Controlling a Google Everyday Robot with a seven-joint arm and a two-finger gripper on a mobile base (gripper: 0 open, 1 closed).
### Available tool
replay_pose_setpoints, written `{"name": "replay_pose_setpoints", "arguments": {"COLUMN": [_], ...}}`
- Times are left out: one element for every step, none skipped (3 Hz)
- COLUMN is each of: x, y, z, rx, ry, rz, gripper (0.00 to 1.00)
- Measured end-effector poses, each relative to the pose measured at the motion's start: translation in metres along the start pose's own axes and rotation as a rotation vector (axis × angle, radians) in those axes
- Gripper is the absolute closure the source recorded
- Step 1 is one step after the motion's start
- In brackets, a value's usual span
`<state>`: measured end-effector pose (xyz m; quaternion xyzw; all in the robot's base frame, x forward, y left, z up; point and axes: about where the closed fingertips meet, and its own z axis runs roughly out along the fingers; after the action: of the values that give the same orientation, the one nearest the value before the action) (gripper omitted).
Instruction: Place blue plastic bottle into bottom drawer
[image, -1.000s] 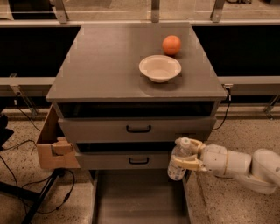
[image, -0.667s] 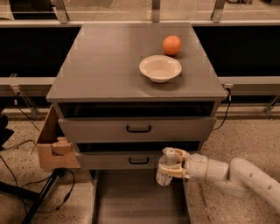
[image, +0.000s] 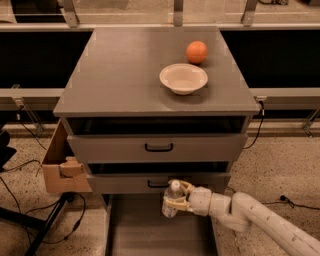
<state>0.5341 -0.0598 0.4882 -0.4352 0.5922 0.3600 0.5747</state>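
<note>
The blue plastic bottle (image: 172, 199) is a small clear bottle with a white cap, held upright. My gripper (image: 176, 198) is shut on it, reaching in from the lower right on a white arm. The bottle hangs just in front of the middle drawer and above the back part of the bottom drawer (image: 135, 230), which is pulled out as a wide shallow grey tray at the bottom of the view. The bottle's base is above the tray floor.
A grey cabinet (image: 125, 75) carries a white bowl (image: 183, 78) and an orange (image: 196, 52) on top. Two upper drawers with black handles (image: 159, 147) are slightly open. A cardboard box (image: 62, 167) sits at the cabinet's left. Cables lie on the floor.
My gripper has carried the bottle leftward, from the cabinet's right side to over the middle of the open bottom drawer. The arm now stretches further in from the right.
</note>
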Motion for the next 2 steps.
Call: {"name": "replay_pose_setpoints", "arguments": {"x": [0.0382,0.0414], "y": [0.0064,0.0082], "z": [0.0124,0.0138], "rx": [-0.001,-0.002], "ry": [0.006,0.003], "rz": [0.026,0.033], "gripper": [1.00,1.00]}}
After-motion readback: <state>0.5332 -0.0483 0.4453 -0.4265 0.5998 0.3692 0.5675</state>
